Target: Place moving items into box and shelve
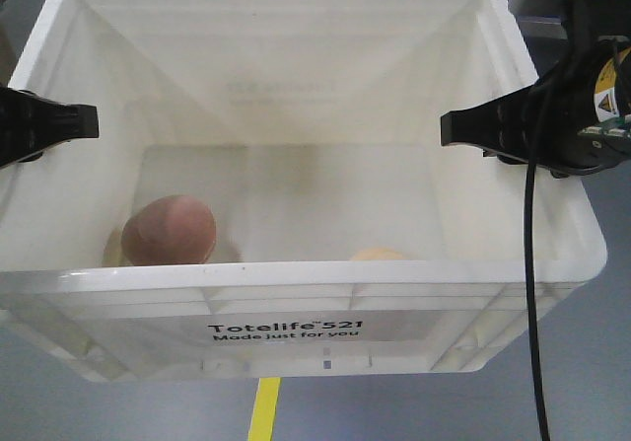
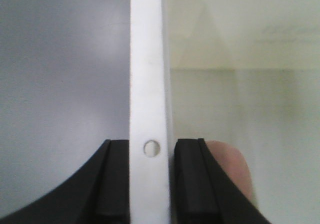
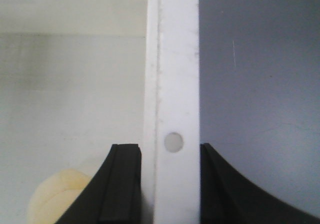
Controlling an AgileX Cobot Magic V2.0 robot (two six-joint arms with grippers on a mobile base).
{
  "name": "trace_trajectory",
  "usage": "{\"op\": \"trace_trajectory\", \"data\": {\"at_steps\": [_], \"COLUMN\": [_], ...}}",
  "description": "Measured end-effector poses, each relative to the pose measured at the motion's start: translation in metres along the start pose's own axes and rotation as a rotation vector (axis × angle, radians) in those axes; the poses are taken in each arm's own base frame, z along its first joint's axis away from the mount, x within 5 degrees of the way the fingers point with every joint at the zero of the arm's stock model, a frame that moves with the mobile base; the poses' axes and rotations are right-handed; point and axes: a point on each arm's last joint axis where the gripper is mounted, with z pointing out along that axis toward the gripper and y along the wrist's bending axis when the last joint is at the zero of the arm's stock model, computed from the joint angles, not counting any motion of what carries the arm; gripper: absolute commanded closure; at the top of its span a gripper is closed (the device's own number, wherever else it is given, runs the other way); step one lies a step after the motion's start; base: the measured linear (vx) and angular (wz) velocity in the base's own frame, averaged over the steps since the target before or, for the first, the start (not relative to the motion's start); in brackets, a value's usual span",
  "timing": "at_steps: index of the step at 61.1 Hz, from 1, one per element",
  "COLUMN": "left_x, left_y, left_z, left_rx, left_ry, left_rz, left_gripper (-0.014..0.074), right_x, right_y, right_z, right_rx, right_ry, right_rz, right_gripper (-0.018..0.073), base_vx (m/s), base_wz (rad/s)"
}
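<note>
Two grips | left fingers [image 2: 112,184] clamp box [image 1: 296,278] rim | right fingers [image 3: 125,184] likewise | pinkish ball [image 1: 170,230], yellow ball [image 1: 380,255] inside

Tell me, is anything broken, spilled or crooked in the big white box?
Nothing stands out. The box is whole, with no cracks showing. The pink-brown ball and the yellow ball both lie on its floor, apart. The left gripper and the right gripper each pinch a side rim.
</note>
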Motion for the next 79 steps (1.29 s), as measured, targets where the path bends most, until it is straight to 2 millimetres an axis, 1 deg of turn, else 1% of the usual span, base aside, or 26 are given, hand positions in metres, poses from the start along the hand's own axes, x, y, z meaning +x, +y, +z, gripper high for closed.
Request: {"op": "trace_trajectory", "data": {"at_steps": [79], "left_x": [0.0000], "left_y": [0.0000], "left_z": [0.0000], "left_rx": [0.000], "left_ry": [0.000], "left_rz": [0.000], "left_gripper": [0.0501], "right_x": [0.0000], "right_y": [0.0000], "right_z": [0.0000], "right_rx": [0.000], "right_ry": [0.000], "right_rz": [0.002], "right_gripper": [0.0474], "base_vx": [0.34], "base_wz": [0.05]}}
